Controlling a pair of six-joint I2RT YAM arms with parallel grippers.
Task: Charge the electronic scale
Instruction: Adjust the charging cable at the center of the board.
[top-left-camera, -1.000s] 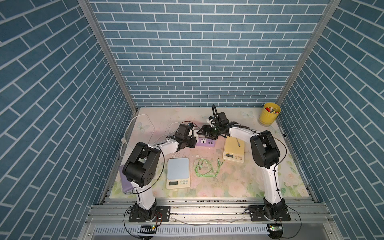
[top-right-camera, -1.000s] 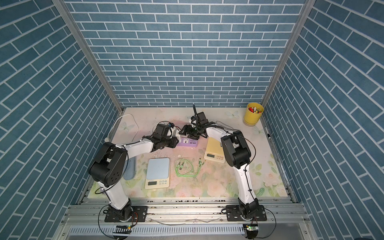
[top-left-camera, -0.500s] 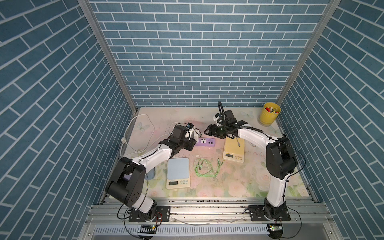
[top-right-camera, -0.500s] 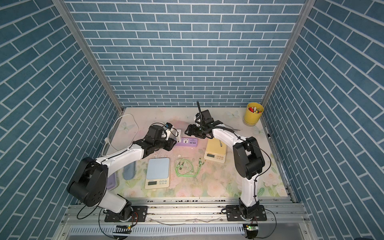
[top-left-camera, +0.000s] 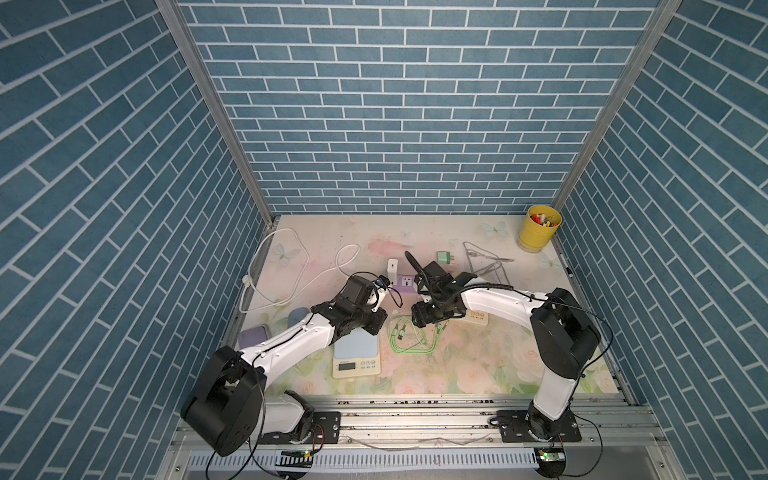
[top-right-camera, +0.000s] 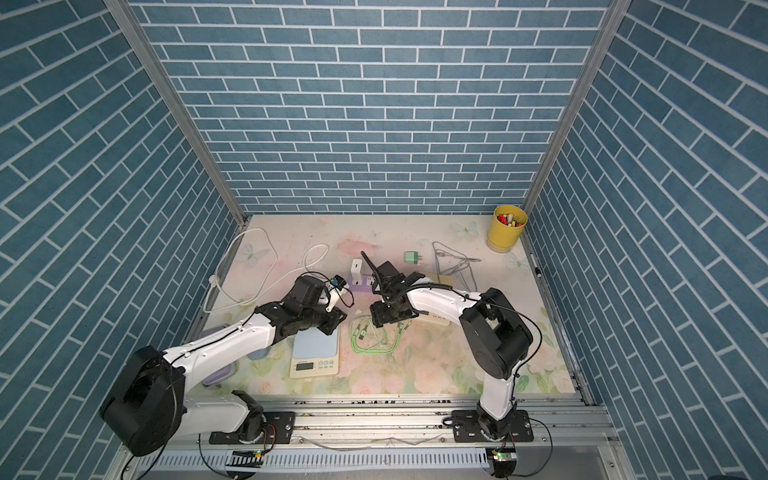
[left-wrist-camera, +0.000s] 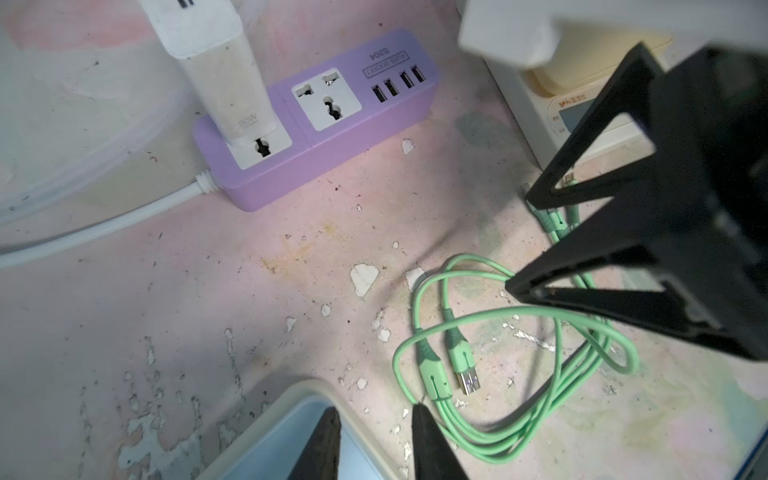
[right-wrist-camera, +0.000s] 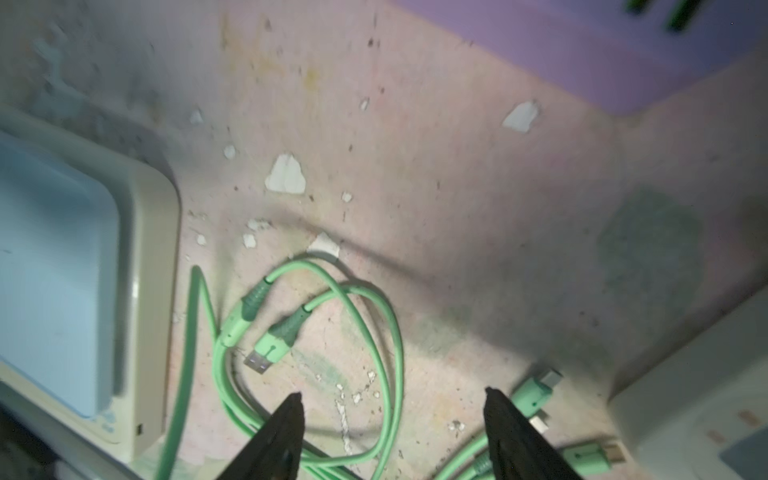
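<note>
The electronic scale (top-left-camera: 356, 353) (top-right-camera: 314, 353) has a pale blue top and a cream body and lies at the front middle of the table. My left gripper (left-wrist-camera: 374, 415) hovers over its back corner (left-wrist-camera: 291, 449), narrowly open with nothing between the fingers. A coiled green USB cable (top-left-camera: 411, 338) (left-wrist-camera: 519, 374) lies just right of the scale. My right gripper (right-wrist-camera: 392, 397) hangs open over that coil (right-wrist-camera: 332, 332), its USB plug (right-wrist-camera: 266, 353) lying loose ahead of the fingertips. In the right wrist view a small port (right-wrist-camera: 139, 428) shows on the scale's side.
A purple power strip (top-left-camera: 405, 282) (left-wrist-camera: 332, 120) with a white charger (top-left-camera: 392, 268) plugged in lies behind both grippers. A cream scale (top-left-camera: 473, 318) sits under the right arm. A green adapter (top-left-camera: 444, 257), a grey cable (top-left-camera: 484, 262) and a yellow cup (top-left-camera: 539, 227) stand at the back right.
Both grippers have drawn back from the power strip toward the front. The left one now sits over the scale's corner, the right one over the green cable.
</note>
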